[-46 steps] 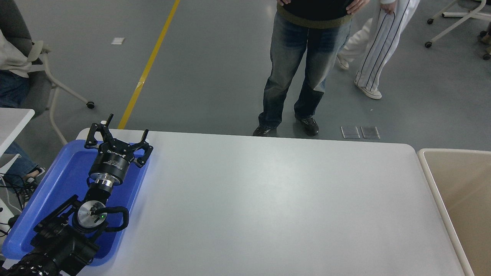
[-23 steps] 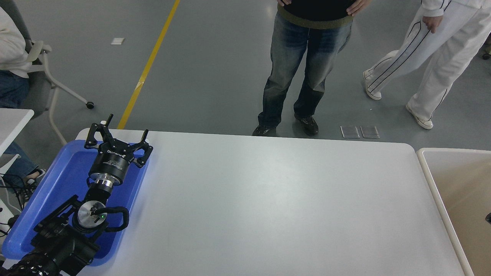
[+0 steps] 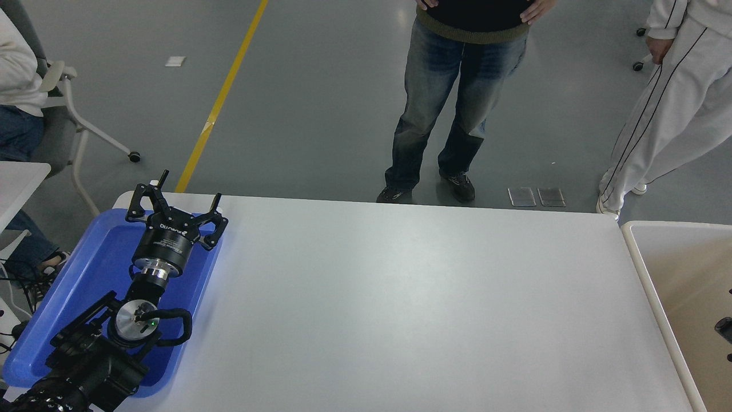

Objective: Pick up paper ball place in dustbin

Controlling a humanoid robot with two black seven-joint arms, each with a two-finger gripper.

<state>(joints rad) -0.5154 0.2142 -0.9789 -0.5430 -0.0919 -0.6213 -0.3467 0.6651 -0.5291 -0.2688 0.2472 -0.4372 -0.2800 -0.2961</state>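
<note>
- Head view shows my left gripper (image 3: 174,207) parked over the blue tray (image 3: 51,320) at the near left, with its fingers spread apart and nothing between them.
- My right gripper (image 3: 724,331) is only a small black bit at the right edge, over the dustbin (image 3: 640,269). I cannot tell if its fingers are apart or together.
- I do not see the paper ball anywhere. It is not on the white table (image 3: 412,297), and it is not in the part of the dustbin that shows. It could be hidden past the right edge, in my right gripper or lower in the bin.
- I think I am at the drop step, or just past it, because my right arm is at the bin and the table shows no ball.
- If I am holding the ball, my next move is to let go of it well inside the white rim, so it does not bounce out onto the floor.
- If the ball is gone in, I need to lift my arm straight up and not bump the rim.
- Two people stand at the far side, one in jeans (image 3: 452,103) and one in white trousers (image 3: 669,114) close to the bin corner. I should move slowly there.
</note>
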